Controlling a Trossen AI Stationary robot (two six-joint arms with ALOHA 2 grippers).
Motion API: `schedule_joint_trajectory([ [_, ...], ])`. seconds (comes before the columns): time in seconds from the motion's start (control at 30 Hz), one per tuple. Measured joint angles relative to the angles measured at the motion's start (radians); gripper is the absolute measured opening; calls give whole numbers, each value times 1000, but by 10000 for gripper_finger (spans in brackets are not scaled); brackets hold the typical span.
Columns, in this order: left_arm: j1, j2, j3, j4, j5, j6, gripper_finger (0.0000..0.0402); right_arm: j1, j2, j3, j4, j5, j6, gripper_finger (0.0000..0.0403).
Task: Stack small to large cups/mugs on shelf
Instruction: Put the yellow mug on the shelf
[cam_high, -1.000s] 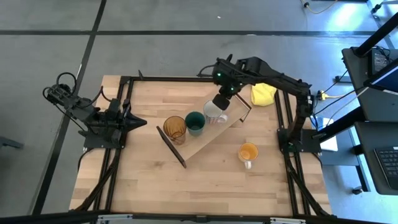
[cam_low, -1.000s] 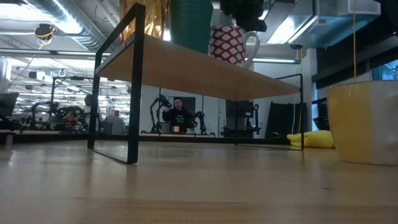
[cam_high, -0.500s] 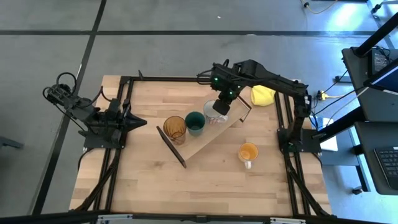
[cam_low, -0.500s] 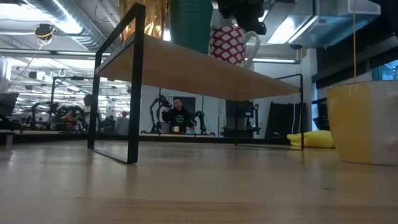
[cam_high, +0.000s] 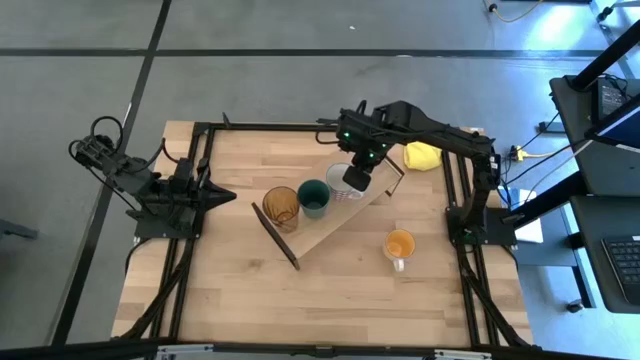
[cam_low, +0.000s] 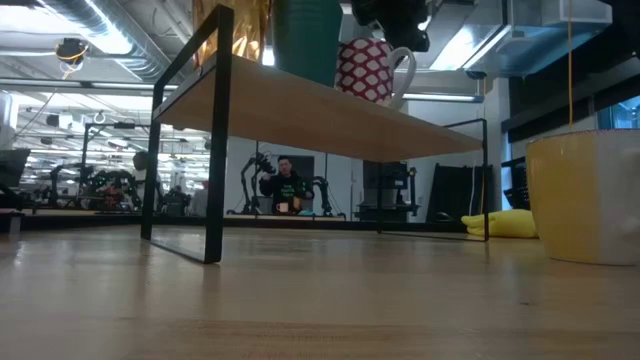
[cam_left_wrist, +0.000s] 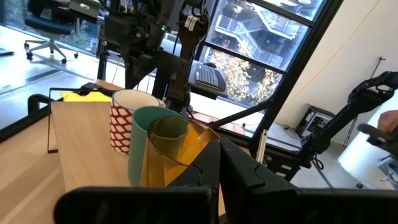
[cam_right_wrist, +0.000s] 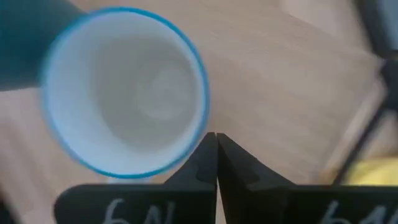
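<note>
From above, my right gripper (cam_high: 354, 178) is over the white mug (cam_high: 343, 185), now standing on the shelf (cam_high: 322, 232) beside the teal cup (cam_high: 314, 198) and amber tumbler (cam_high: 281, 206). My wrist camera is showing my fingers pinched together, holding nothing. That's three placed; the orange mug (cam_high: 399, 245) is waiting on the table. My left gripper (cam_high: 222, 196) is parked, closed.

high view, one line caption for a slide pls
Right gripper above the white mug on the shelf; orange mug waits on the table.
</note>
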Motion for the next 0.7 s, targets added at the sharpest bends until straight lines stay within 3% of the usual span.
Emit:
schedule_joint_trajectory([
  [0.13, 0, 0, 0, 0, 0, -6, 0, -1, 0, 0, -52, 198, -28, 5],
  [0.2, 0, 0, 0, 0, 0, -7, 0, -10, -2, 0, -44, 242, -31, 9],
  [0.4, 0, 0, 0, 0, 0, -8, 0, -25, -60, 0, -45, 213, 1, 35],
  [0.7, 0, 0, 0, 0, 15, 9, 0, 57, -272, -2, -45, -5, 205, 104],
])
